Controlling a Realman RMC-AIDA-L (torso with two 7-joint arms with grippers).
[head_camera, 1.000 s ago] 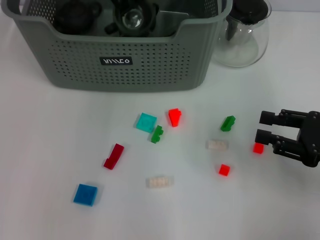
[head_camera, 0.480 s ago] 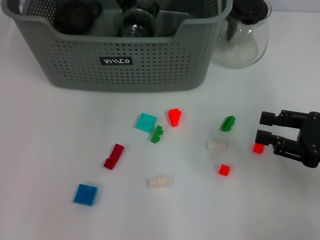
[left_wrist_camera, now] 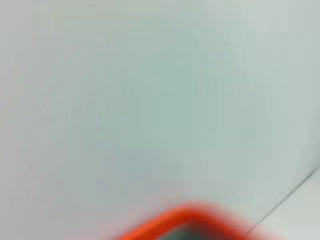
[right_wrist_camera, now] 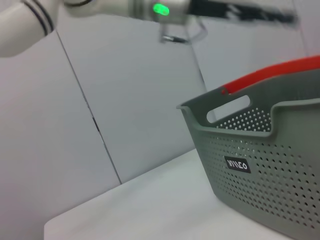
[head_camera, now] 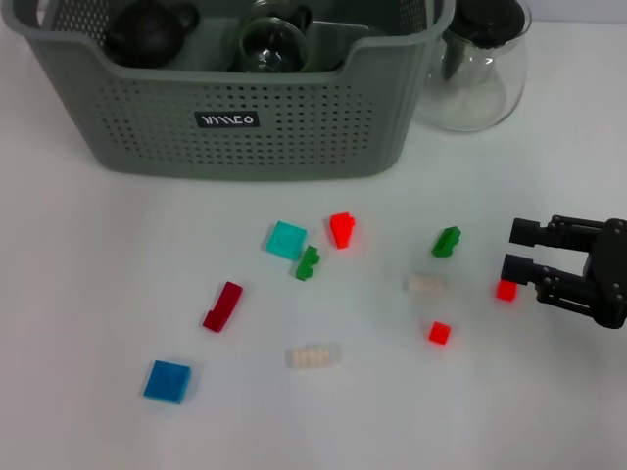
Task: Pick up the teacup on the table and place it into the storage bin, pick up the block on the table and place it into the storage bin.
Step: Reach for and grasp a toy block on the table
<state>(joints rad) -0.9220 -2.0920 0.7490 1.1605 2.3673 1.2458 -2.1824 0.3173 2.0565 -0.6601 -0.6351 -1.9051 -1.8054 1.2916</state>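
The right gripper (head_camera: 513,253) hangs low over the white bench (head_camera: 98,294) at the right edge, its black jaws spread and holding nothing. A small red cube block (head_camera: 506,290) lies just beside the nearer jaw tip. Farther left lie another red cube (head_camera: 439,333), a green block (head_camera: 447,241) and a pale clear brick (head_camera: 426,284). At the far side stands the grey-green perforated plastic storage bin (head_camera: 245,137), with a dark round teapot (head_camera: 147,31) inside at its left. A clear glass teapot (head_camera: 475,69) stands just right of the bin. The left gripper's jaws are out of sight; whether they are open cannot be told.
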